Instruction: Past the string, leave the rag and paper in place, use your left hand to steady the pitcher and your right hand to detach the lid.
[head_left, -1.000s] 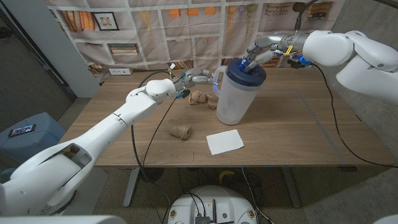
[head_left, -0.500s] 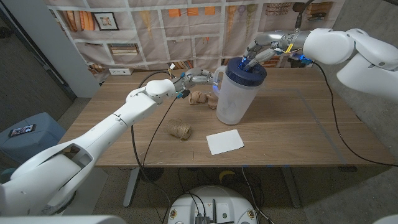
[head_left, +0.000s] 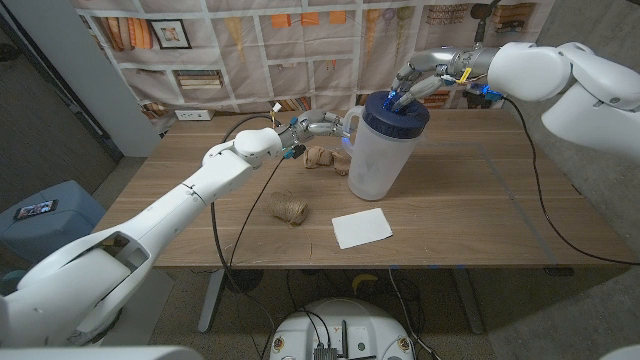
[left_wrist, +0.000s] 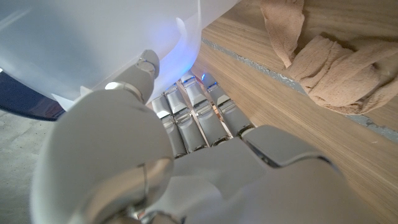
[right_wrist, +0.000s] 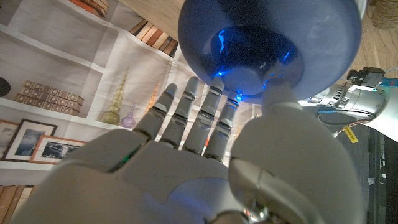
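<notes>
A translucent white pitcher stands upright at the table's middle back, with a dark blue lid on top. My left hand holds the pitcher's handle from the side. In the left wrist view its fingers and thumb close around the handle. My right hand reaches down from above. Thumb and fingers pinch the raised middle of the lid. The lid looks seated on the pitcher.
A crumpled tan rag lies just left of the pitcher, but right of it in the left wrist view. A ball of string sits nearer the front, left of a white paper sheet. Cables trail across the table from both arms.
My right hand has shifted slightly upward over the lid. The pitcher, the left hand, rag, string and paper have stayed where they were.
</notes>
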